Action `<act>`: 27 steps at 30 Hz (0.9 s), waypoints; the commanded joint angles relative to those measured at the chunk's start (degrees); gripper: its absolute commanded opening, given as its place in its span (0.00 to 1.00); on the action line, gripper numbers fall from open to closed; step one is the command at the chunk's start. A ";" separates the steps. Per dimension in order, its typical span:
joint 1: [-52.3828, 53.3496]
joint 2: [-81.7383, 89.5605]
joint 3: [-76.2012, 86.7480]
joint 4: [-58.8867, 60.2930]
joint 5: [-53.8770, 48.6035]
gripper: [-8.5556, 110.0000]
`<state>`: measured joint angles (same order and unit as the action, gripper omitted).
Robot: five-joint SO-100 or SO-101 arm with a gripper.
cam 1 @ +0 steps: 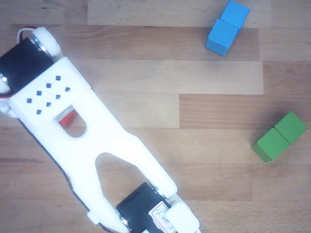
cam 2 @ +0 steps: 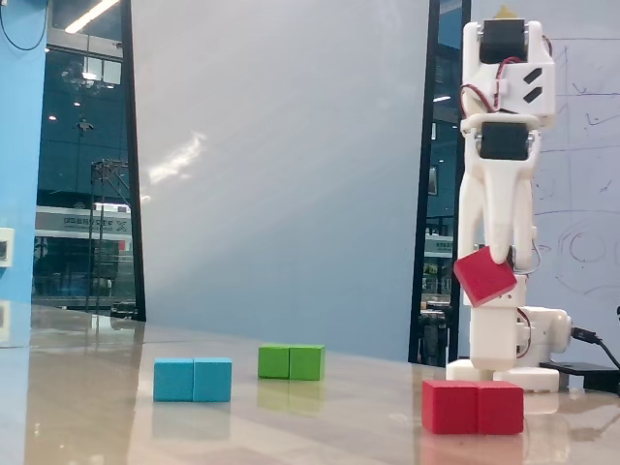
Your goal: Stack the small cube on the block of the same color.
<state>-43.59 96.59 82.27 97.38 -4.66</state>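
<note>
small cube (cam 2: 484, 276) pinched tilted between the fingers (cam 2: 501, 254).

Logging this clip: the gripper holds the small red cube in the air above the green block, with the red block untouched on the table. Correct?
Not quite. In the fixed view the gripper holds the small cube above the red block, not the green block, which sits near the middle.

Red small cube (cam 2: 484, 276), red block (cam 2: 473, 406)
</note>
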 commanded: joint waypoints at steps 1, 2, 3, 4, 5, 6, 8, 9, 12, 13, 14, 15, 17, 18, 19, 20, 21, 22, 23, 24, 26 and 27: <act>-0.70 1.14 -5.63 0.70 -0.44 0.14; -0.70 0.35 -5.63 0.53 -0.44 0.14; -0.70 -0.44 -5.63 0.26 -0.44 0.14; -0.70 -1.23 -5.63 0.00 -0.44 0.14; -0.70 -1.93 -5.63 -0.35 -0.44 0.14; -0.70 -2.55 -5.63 -0.62 -0.44 0.14; -0.70 -3.69 -5.63 -1.32 -0.44 0.14; -0.70 -4.31 -5.63 -1.67 -0.44 0.14; -0.70 -6.06 -5.54 -2.90 -0.44 0.14; -0.62 -6.50 -5.54 -3.16 -0.44 0.14; -0.62 -7.12 -5.54 -3.52 -0.44 0.14; -0.62 -7.82 -5.54 -3.87 -0.44 0.14; -0.53 -9.05 -5.54 -4.48 -0.44 0.14; 0.09 -9.67 -5.54 -4.66 -0.44 0.14; 0.79 -10.20 -5.54 -4.92 -0.44 0.14; 1.67 -10.63 -5.54 -5.19 -0.44 0.14; 2.55 -10.90 -5.54 -5.45 -0.44 0.14; 3.43 -11.16 -5.54 -5.62 -0.44 0.14; 3.96 -11.16 -5.54 -5.62 -0.44 0.14; 4.31 -11.16 -5.54 -5.62 -0.44 0.14; 4.66 -11.16 -5.54 -5.62 -0.44 0.14; 4.66 -11.16 -5.54 -5.62 -0.44 0.14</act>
<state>-39.90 83.85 82.27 92.37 -4.66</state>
